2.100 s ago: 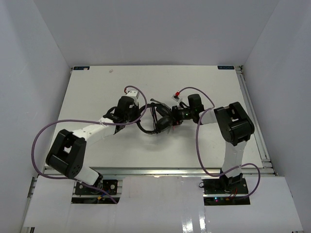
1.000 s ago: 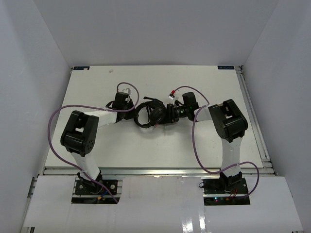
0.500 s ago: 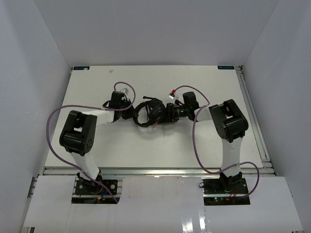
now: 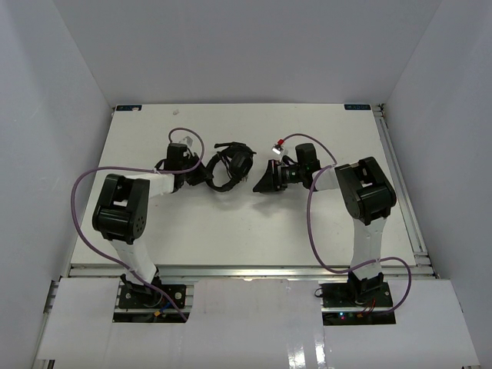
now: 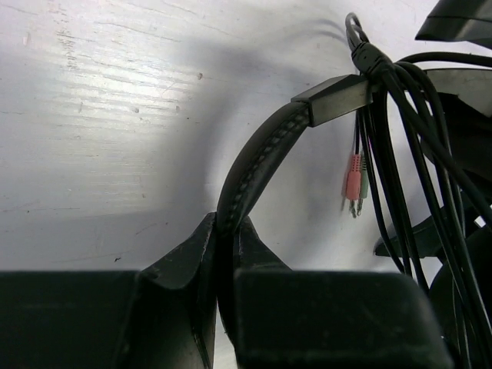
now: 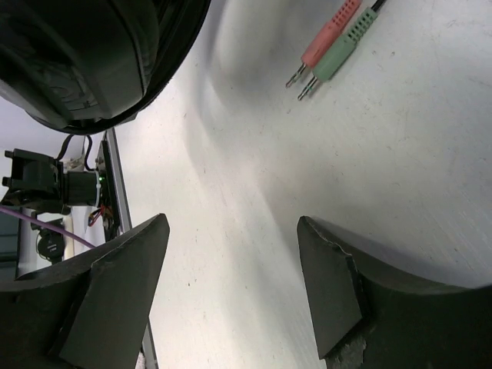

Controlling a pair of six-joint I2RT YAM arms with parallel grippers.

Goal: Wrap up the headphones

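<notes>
The black headphones (image 4: 233, 164) lie on the white table with the thin cord looped around them. My left gripper (image 4: 202, 174) is shut on the padded headband (image 5: 257, 165), which runs up from between its fingers (image 5: 184, 257). The coiled cord (image 5: 403, 123) hangs over the headband's end, and its pink and green plugs (image 5: 355, 181) dangle beside it. My right gripper (image 4: 261, 181) stands open to the right of the headphones with only bare table between its fingers (image 6: 127, 269). One earcup (image 6: 84, 54) and the plugs (image 6: 330, 50) lie just beyond it.
Purple arm cables (image 4: 81, 207) loop beside each arm. The table (image 4: 254, 231) has a metal rail along its right edge (image 4: 400, 184), and white walls close it in at the left, back and right.
My left gripper has dragged the headphones to the left and away from the right arm. The right gripper has opened and now stands apart from the earcup.
</notes>
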